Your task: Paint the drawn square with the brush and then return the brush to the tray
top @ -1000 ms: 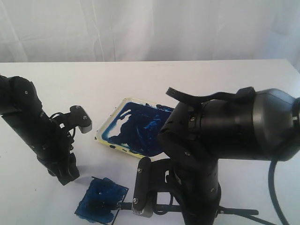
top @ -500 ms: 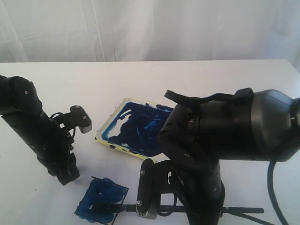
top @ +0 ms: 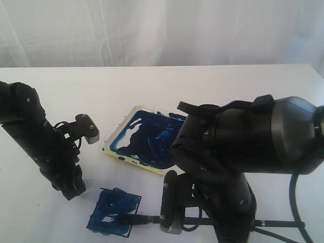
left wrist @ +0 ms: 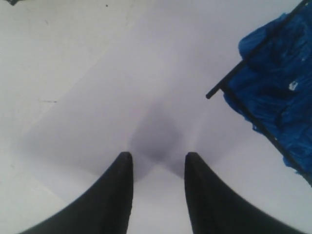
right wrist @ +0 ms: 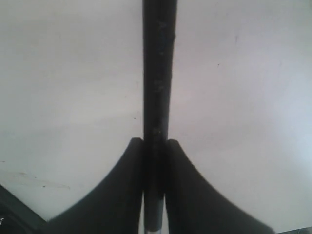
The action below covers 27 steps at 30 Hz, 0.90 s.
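Observation:
The drawn square (top: 113, 216), smeared blue almost all over, lies near the table's front edge; its black outline and blue fill also show in the left wrist view (left wrist: 273, 92). The long black brush (top: 143, 219) lies almost flat, its tip on the square's right part and its handle running right under my right arm. My right gripper (right wrist: 155, 142) is shut on the brush handle (right wrist: 158, 73). My left gripper (left wrist: 158, 158) hangs open over bare white table just left of the square, holding nothing. The white tray (top: 113, 135), coated with dark blue paint, sits behind the square.
My bulky right arm (top: 238, 142) covers the tray's right side and the table's front right. The left arm (top: 43, 142) slants down to the right from the left edge. A white curtain backs the table.
My right arm has shifted to the right, dragging the brush tip rightward across the square. The left arm has stayed still.

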Motion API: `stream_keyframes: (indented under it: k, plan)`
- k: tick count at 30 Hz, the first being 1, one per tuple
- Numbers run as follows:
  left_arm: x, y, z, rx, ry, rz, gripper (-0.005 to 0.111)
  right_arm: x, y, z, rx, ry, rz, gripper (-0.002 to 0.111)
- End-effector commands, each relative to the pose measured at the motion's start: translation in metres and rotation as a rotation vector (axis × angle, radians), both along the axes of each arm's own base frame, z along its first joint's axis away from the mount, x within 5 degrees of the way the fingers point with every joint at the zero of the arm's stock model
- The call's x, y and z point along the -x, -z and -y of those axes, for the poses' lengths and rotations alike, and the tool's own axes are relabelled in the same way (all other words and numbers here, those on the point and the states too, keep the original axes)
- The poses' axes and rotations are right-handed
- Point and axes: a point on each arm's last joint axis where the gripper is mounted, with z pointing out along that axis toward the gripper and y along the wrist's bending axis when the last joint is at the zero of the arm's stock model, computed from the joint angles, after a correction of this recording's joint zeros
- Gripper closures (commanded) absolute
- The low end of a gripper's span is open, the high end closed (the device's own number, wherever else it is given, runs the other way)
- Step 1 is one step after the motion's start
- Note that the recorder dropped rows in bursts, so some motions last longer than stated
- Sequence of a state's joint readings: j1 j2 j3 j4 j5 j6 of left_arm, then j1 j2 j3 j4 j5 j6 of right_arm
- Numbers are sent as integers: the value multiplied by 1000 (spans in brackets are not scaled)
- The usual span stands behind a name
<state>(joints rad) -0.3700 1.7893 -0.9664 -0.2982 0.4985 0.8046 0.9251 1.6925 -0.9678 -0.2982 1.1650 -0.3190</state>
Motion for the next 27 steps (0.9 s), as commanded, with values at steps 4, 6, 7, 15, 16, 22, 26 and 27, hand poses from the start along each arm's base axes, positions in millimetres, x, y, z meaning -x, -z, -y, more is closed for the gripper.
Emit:
stream_keyframes:
  k: [4, 6, 7, 15, 16, 22, 26, 27]
  plan:
    - [7, 9, -2, -30, 21, -69, 65, -1, -2, 7, 70, 27, 28, 108]
    - [7, 9, -2, -30, 21, -69, 65, -3, -4, 7, 77, 32, 52, 108]
    - [7, 9, -2, -30, 21, -69, 65, -3, -4, 8, 79, 29, 54, 108]
    - [7, 9, -2, -30, 21, -69, 65, -1, -17, 10, 32, 28, 89, 108]
    - [7, 9, -2, -30, 21, -69, 65, -1, -19, 10, 26, 29, 93, 108]
    - [7, 9, -2, -30, 21, -69, 65, -1, -25, 8, -49, 18, 127, 108]
    - [7, 9, -2, -30, 21, -69, 65, -3, -19, -1, -120, 2, 123, 108]
    - [7, 9, -2, -30, 21, -69, 65, -4, -15, -3, -126, 2, 116, 108]
